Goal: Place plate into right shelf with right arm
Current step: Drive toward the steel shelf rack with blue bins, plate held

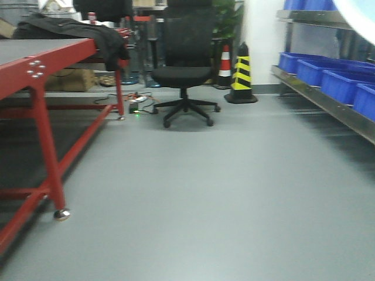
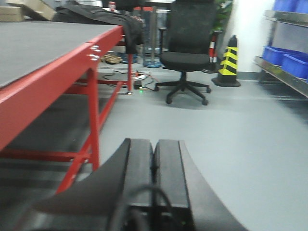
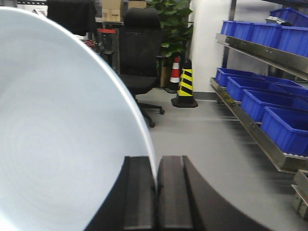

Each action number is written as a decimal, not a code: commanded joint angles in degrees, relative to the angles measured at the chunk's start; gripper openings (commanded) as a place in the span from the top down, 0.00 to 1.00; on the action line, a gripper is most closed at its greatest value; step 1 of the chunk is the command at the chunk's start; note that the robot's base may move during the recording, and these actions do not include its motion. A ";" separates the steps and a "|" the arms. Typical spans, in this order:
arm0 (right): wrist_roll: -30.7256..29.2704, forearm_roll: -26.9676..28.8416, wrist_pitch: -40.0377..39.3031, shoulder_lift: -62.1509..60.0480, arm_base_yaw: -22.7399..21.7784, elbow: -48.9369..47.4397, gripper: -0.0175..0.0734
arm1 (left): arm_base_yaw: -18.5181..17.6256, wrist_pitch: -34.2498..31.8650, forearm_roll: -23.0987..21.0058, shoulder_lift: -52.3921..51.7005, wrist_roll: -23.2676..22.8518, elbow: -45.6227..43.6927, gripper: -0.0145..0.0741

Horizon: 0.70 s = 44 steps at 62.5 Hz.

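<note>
My right gripper (image 3: 156, 166) is shut on the rim of a pale blue-white plate (image 3: 62, 125), which stands on edge and fills the left half of the right wrist view. A sliver of the plate (image 1: 362, 13) shows at the top right of the front view. The right shelf (image 3: 262, 48) is a metal rack to the right, in the front view too (image 1: 328, 99), and it carries blue bins (image 3: 284, 127). My left gripper (image 2: 154, 149) is shut and empty, held above the grey floor beside the red table (image 2: 57, 72).
A black office chair (image 1: 183, 64) stands ahead on the floor. A yellow-black cone (image 1: 241, 76) and an orange-white cone (image 1: 224, 61) stand behind it. A dark jacket (image 1: 76, 32) lies on the red table (image 1: 41, 64). Cables and a power strip (image 1: 139, 100) lie under it.
</note>
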 commanded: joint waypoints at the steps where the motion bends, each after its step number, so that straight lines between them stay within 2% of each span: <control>1: -0.39 0.49 -6.07 0.44 -0.32 -1.76 0.75 | -0.11 -5.16 -0.47 -0.59 -0.40 0.59 0.98; 44: -0.39 0.49 -6.07 0.44 -0.32 -1.76 0.75 | -0.11 -5.16 -0.47 -0.59 -0.40 0.59 0.98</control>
